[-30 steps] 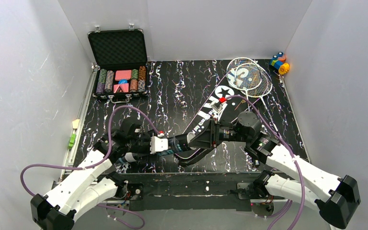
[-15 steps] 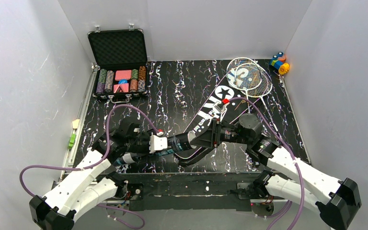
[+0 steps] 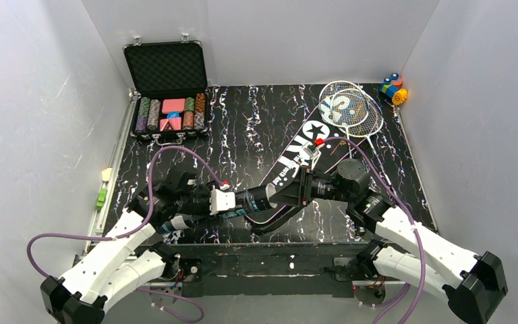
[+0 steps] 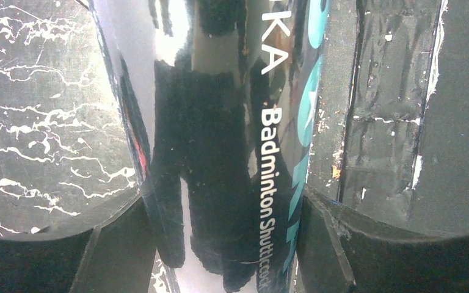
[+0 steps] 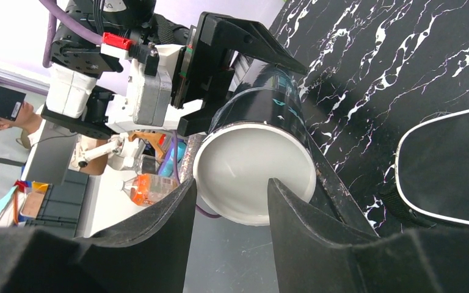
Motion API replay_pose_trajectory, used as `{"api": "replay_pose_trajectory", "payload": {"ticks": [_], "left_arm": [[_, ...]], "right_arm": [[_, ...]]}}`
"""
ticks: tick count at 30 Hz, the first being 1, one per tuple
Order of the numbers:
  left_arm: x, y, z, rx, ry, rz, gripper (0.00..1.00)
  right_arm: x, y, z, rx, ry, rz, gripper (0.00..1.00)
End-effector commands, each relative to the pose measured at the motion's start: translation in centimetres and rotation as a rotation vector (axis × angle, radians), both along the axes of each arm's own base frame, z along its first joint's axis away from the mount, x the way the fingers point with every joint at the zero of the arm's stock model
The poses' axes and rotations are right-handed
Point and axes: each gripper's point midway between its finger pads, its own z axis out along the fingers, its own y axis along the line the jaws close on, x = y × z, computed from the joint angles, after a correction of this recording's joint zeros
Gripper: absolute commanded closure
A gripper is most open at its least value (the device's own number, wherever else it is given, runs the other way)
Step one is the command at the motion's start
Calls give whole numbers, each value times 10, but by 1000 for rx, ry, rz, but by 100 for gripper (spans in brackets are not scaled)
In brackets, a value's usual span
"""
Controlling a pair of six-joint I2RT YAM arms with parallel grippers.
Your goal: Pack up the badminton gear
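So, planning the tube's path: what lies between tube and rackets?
The black racket bag lies between tube and rackets, shown in the top view.

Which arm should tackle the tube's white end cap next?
Right, probably. The left gripper is clamped round the tube, so it is busy holding it. The right gripper, open, already faces the white cap end-on.

Open black poker-chip case stands back left, colourful toy blocks back right.

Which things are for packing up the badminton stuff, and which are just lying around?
For the job: shuttlecock tube, two rackets, black racket bag.
Just lying about: poker chip case, toy blocks.
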Motion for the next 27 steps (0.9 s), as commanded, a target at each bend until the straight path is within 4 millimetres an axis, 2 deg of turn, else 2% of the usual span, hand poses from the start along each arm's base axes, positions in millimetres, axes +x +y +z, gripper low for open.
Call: {"api": "replay_pose_trajectory", "payload": {"ticks": [1,5,8,11,18,21,27], "left_arm": [[3,-30,52,-177,-109,-111,100],[2,-30,51,-175,-108,-117,100],[2,-30,51,-176,-106,-120,100],[2,-31,52,-175,-111,-123,100],[3,-33,51,-176,-112,-131,100],[3,-32,51,-175,-113,-128,100],[1,-30,47,-165,-117,-131,100]], "right_arm": [[6,2,-7,-4,10,-10,47],[16,2,-9,47,30,-35,49],[18,7,1,91,40,-6,52],[15,11,7,114,51,31,56],[3,16,15,159,63,101,57],[4,12,16,149,52,72,55],[15,-13,20,94,17,-22,54]]}}
